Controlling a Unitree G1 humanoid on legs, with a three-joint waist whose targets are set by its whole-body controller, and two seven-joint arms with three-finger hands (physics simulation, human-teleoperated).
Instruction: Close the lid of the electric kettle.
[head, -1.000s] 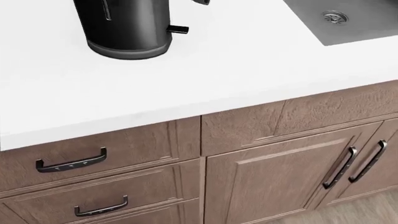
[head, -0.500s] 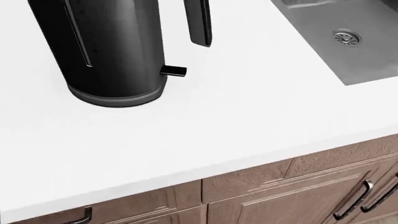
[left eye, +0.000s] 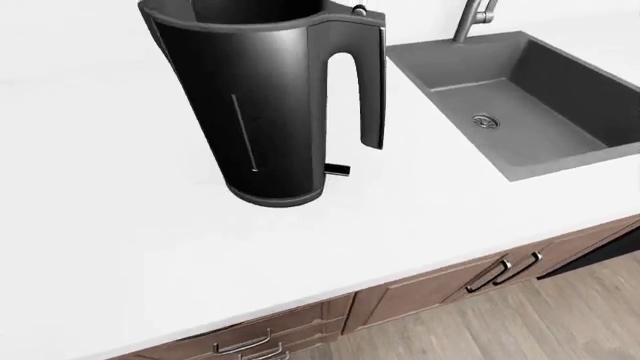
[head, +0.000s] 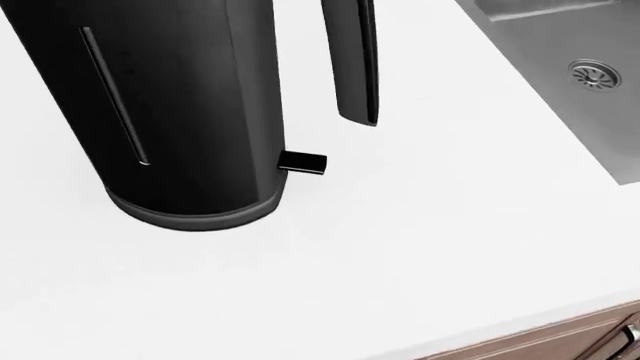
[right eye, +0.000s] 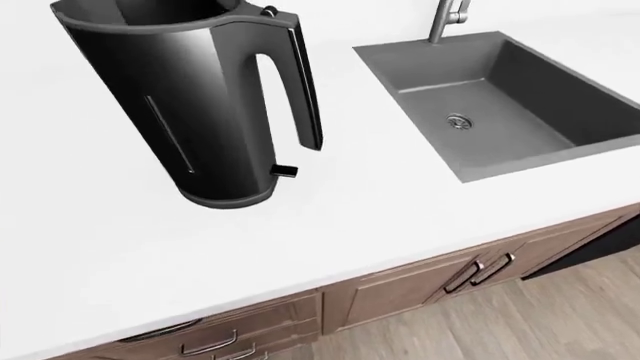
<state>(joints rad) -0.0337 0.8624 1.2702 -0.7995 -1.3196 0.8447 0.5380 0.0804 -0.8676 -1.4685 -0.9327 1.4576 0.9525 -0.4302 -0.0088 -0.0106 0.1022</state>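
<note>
Your white table (right eye: 420, 225) spreads across every view, a pale slab with the electric kettle (left eye: 265, 105) as its landmark. Below the table's near edge, under and to the right of the kettle in the eye views, runs a bank of brown wood cabinets (right eye: 400, 289) with dark bar handles, and beneath them a strip of wood-plank floor (right eye: 520, 322). To the kettle's right, well apart from it, a dark grey sink (right eye: 500, 97) is sunk into the table, its round drain (right eye: 458, 121) near the middle of the basin and a metal faucet (left eye: 476, 16) rising at its far rim.

The kettle itself stands upright on the table, black and glossy, with a thin vertical water gauge (head: 115, 94) on its side. Its top shows as an open mouth; the lid is cut off by the upper edge of the eye views. The handle (left eye: 365, 82) loops down the kettle's right side, and a small black switch tab (head: 302, 163) juts out at the base, just under the handle.

Neither of your hands is in view, so you cannot tell how the fingers stand.
</note>
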